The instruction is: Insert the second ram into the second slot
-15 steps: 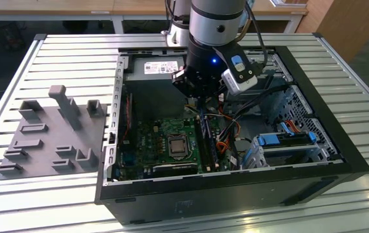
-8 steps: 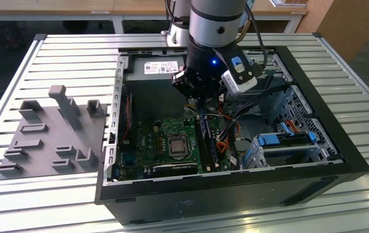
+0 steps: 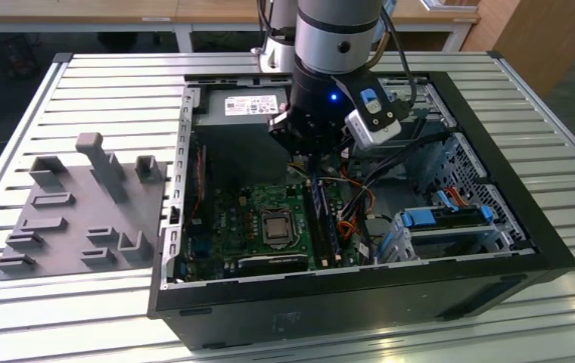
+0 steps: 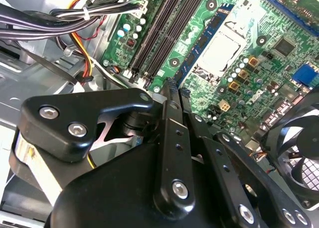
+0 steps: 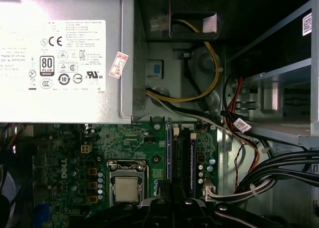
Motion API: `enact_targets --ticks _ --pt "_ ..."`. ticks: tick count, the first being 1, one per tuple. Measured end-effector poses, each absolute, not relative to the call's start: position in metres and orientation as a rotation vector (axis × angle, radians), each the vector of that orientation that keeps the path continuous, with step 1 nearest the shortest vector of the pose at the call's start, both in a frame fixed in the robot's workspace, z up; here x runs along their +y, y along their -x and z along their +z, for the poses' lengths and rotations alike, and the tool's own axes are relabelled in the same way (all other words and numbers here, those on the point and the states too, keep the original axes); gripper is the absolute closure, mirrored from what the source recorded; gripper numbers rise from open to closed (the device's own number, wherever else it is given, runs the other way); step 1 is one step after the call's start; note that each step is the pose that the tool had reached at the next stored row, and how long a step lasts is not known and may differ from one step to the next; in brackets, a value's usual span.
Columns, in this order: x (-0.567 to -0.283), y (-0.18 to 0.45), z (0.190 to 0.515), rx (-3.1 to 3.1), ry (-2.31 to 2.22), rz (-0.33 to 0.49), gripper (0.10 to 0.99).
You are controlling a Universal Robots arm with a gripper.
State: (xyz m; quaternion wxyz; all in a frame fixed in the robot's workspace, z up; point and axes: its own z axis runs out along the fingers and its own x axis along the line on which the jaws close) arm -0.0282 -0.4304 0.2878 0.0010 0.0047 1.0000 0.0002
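Just beneath the gripper (image 4: 173,91), pressed together, the second ram (image 5: 168,151) lines the black slots (image 4: 159,34); best pushed squarely down, keeping it upright.

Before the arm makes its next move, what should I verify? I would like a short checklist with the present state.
1. Gripper at the memory slots: ok.
2. Blue ram stick in line with the slots, beside the processor socket: ok.
3. Stick fully seated in its slot: cannot tell.
4. Gripper holds the stick: cannot tell.
5. No cables across the slots: ok.
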Motion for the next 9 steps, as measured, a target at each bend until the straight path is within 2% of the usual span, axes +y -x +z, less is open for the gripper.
enact_targets --ticks 9 --pt "-0.4304 0.0282 0.2858 3.139 -0.015 -0.001 0.953"
